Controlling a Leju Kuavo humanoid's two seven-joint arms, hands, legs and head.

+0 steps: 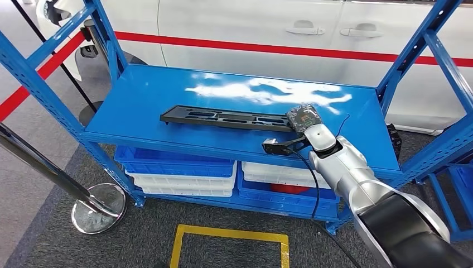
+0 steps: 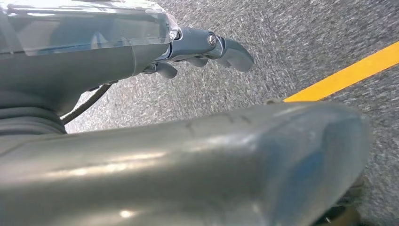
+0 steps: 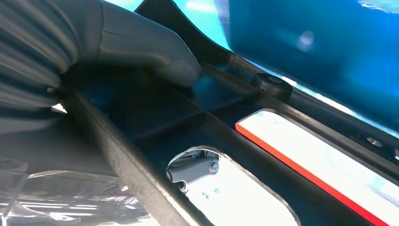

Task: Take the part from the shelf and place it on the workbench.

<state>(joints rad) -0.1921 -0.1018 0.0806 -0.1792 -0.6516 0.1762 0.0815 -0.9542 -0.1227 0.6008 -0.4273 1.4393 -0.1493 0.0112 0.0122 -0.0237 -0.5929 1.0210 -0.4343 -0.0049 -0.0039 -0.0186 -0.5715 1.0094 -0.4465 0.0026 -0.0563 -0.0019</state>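
A long black plastic part (image 1: 223, 118) with several cut-outs lies across the top of the blue shelf (image 1: 145, 106). My right hand (image 1: 304, 120) grips its right end near the shelf's front edge. Up close, the grey thumb (image 3: 155, 52) presses on the part's ribbed face (image 3: 188, 117), and a lighter finger (image 3: 193, 169) shows through a cut-out on the other side. My left hand (image 2: 188, 160) hangs over the grey carpet, its fingers (image 2: 221, 47) apart and holding nothing.
Blue uprights (image 1: 33, 84) (image 1: 413, 50) frame the shelf. Blue and white bins (image 1: 178, 167) sit on the lower level. A white car (image 1: 251, 28) stands behind a red barrier tape. A chrome stanchion base (image 1: 99, 207) and a yellow floor marking (image 1: 228, 234) lie in front.
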